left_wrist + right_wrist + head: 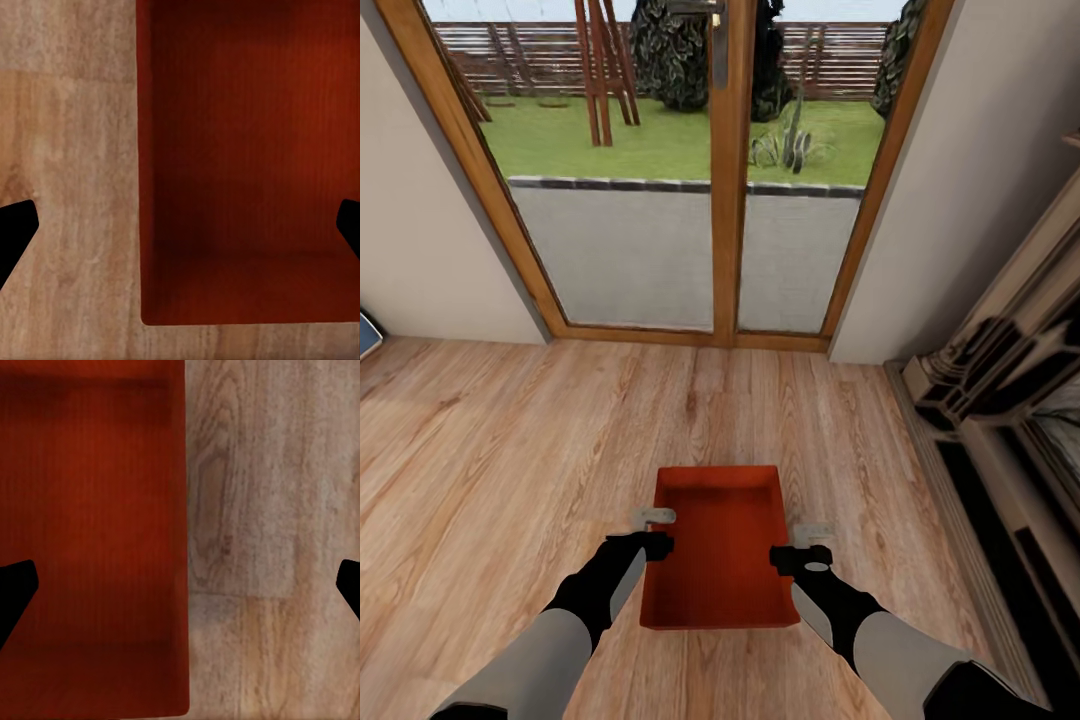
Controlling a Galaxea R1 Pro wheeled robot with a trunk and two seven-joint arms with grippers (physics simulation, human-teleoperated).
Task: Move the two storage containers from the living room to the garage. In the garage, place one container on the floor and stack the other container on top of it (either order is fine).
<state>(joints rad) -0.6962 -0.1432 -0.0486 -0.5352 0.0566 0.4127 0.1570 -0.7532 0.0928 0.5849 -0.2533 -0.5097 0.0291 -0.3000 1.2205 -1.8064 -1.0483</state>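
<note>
One orange-red storage container (720, 550) lies open side up on the light wood plank floor (510, 450) of the living room, just ahead of me. My left gripper (657, 530) stands open astride its left wall. In the left wrist view, one finger (15, 232) is over the planks and the other over the container (247, 150) interior, with the gripper (182, 229) not closed on the wall. My right gripper (810, 543) is open astride the right wall in the same way. In the right wrist view, the gripper (182, 589) spans the container (90, 510) wall and the planks.
A wood-framed glass patio door (725, 200) stands straight ahead, with a lawn and fence outside. White walls (420, 220) flank it. A dark and cream fireplace surround (1000, 400) runs along the right side. A blue object (365, 335) pokes in at the left edge.
</note>
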